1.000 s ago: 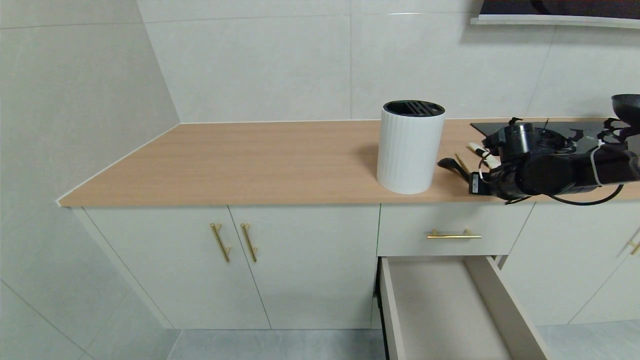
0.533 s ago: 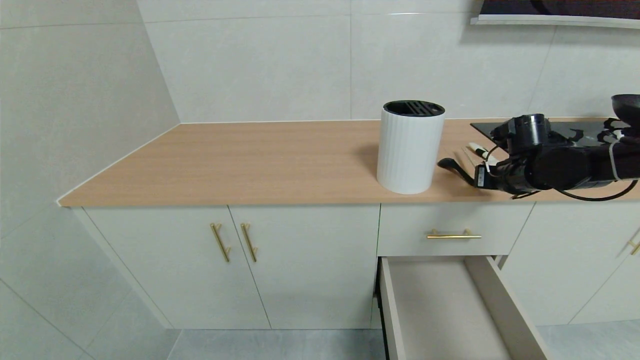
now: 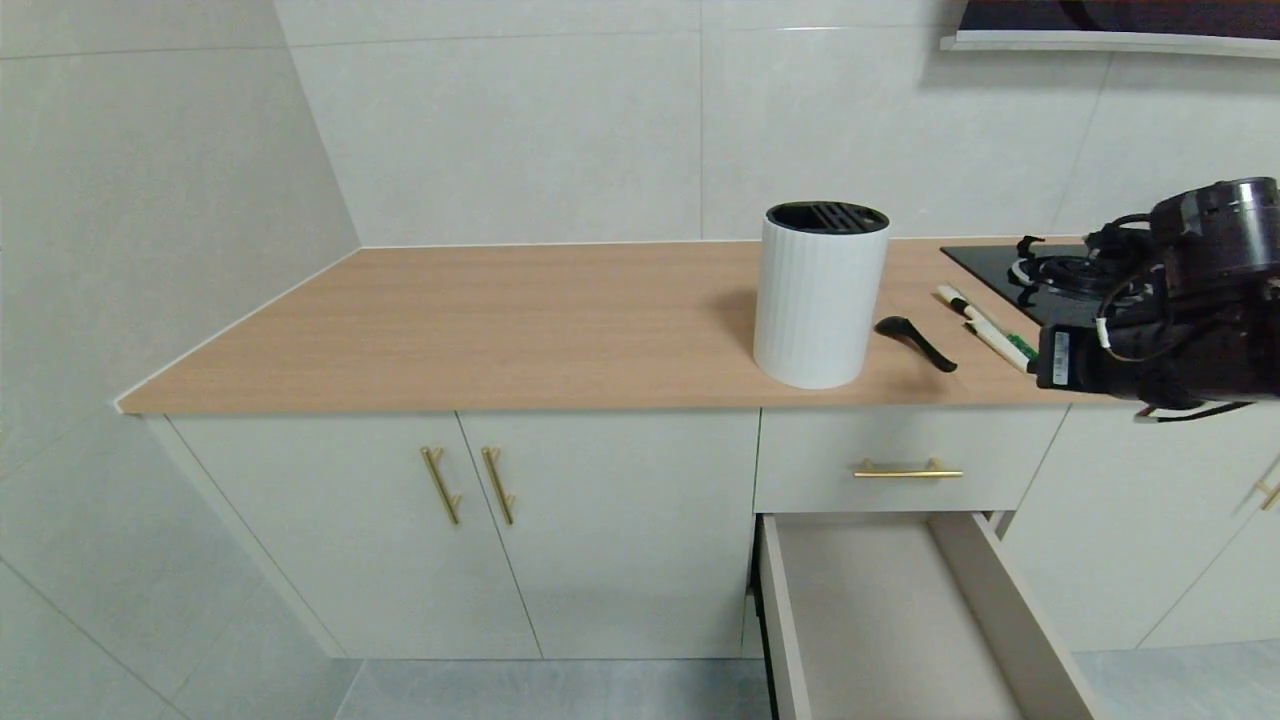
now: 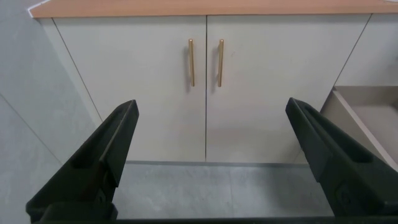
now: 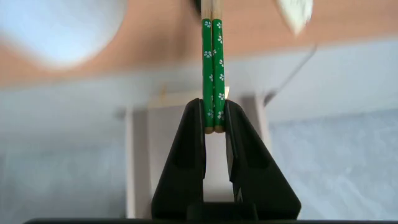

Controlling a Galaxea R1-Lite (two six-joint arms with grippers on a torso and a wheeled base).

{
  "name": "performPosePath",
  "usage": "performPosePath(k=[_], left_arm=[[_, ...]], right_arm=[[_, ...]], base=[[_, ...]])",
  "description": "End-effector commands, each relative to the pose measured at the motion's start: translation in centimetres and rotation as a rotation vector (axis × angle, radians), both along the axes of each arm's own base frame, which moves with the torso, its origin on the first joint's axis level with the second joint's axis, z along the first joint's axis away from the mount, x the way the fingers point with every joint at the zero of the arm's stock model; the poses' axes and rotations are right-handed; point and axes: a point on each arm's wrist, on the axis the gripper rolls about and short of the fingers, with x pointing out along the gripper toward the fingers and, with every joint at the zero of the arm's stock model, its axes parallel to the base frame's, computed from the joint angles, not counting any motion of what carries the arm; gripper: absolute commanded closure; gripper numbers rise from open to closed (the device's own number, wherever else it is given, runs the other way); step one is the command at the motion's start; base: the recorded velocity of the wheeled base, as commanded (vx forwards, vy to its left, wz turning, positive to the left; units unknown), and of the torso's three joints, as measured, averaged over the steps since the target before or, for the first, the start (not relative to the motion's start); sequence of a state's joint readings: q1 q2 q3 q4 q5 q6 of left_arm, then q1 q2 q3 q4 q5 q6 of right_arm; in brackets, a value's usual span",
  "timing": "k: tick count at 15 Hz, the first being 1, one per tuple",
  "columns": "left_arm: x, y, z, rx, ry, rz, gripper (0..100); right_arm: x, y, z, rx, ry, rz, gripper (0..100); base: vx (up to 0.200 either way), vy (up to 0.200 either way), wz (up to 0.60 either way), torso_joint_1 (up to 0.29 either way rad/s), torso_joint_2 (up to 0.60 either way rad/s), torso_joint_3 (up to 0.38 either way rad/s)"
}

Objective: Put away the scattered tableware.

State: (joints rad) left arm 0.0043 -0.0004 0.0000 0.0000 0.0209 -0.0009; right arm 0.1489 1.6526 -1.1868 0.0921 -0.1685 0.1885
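Our table [image 3: 500,320] carries the loose pieces, and the open drawer [image 3: 880,620] below its front edge looks like a likely home for them. The white slotted holder [image 3: 820,295] stands upright near that edge. Our right claw [image 5: 214,118] is clamped on the green-ended chopsticks [image 5: 212,68], pinching both at one end so they travel as a pair. Our left claw [image 4: 211,155] hangs low with its fingers wide apart, facing the cupboard doors [image 4: 205,81]. A black spoon [image 3: 915,340] lies just beside the holder.
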Motion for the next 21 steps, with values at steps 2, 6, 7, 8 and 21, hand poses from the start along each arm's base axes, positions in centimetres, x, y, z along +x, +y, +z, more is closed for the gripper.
performPosePath(k=[2,6,7,8,21], left_arm=[[0.0,0.0,0.0,-0.001,0.000,0.001,0],[0.0,0.0,0.0,-0.001,0.002,0.001,0],[0.0,0.0,0.0,-0.001,0.000,0.001,0],[0.0,0.0,0.0,-0.001,0.000,0.001,0],[0.0,0.0,0.0,-0.001,0.000,0.001,0]], right_arm=[[-4.8,-0.5,2.5,0.025,-0.016,0.037,100],[-8.0,-0.4,2.1,0.131,0.167,0.252,100],[-8.2,-0.4,1.7,0.114,0.203,0.287,100],[-8.0,-0.3,1.1,0.097,0.232,0.331,100],[-5.0,2.5,-4.9,0.037,0.473,0.431,100]], base=[[0.000,0.000,0.00,0.000,0.00,0.000],[0.000,0.000,0.00,0.000,0.00,0.000],[0.000,0.000,0.00,0.000,0.00,0.000],[0.000,0.000,0.00,0.000,0.00,0.000],[0.000,0.000,0.00,0.000,0.00,0.000]])
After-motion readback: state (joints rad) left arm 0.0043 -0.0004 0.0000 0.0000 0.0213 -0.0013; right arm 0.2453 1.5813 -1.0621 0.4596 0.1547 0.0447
